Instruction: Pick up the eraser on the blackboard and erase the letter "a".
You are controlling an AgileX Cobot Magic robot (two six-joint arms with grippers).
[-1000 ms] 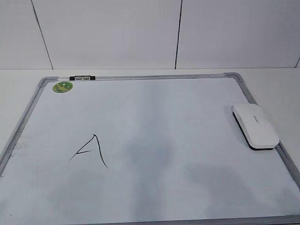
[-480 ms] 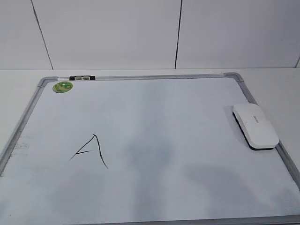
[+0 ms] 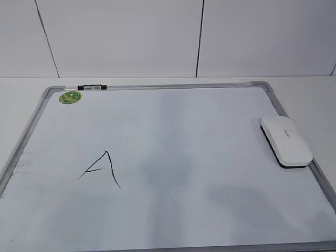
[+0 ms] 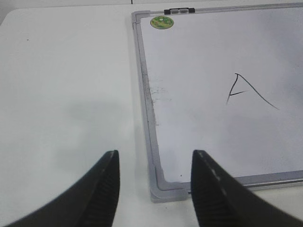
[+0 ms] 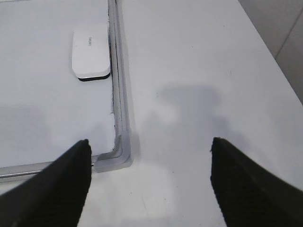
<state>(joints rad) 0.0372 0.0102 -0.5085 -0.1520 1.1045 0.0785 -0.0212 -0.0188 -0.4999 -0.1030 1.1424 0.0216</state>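
Observation:
The white oblong eraser (image 3: pixel 286 140) lies on the blackboard (image 3: pixel 184 131) against its right frame; it also shows in the right wrist view (image 5: pixel 91 49). No small cursive "a" shows in any view. An angular capital "A" (image 3: pixel 102 169) is drawn on the board's left half and also shows in the left wrist view (image 4: pixel 248 90). My left gripper (image 4: pixel 155 189) is open and empty above the board's near left corner. My right gripper (image 5: pixel 150 184) is wide open and empty above the table by the near right corner, short of the eraser. Neither gripper shows in the exterior view.
A round green sticker (image 3: pixel 70 97) sits at the board's far left corner, with a small black-and-clear marker (image 3: pixel 92 87) on the top frame beside it. White table (image 5: pixel 199 71) surrounds the board. A white panelled wall (image 3: pixel 157 37) stands behind.

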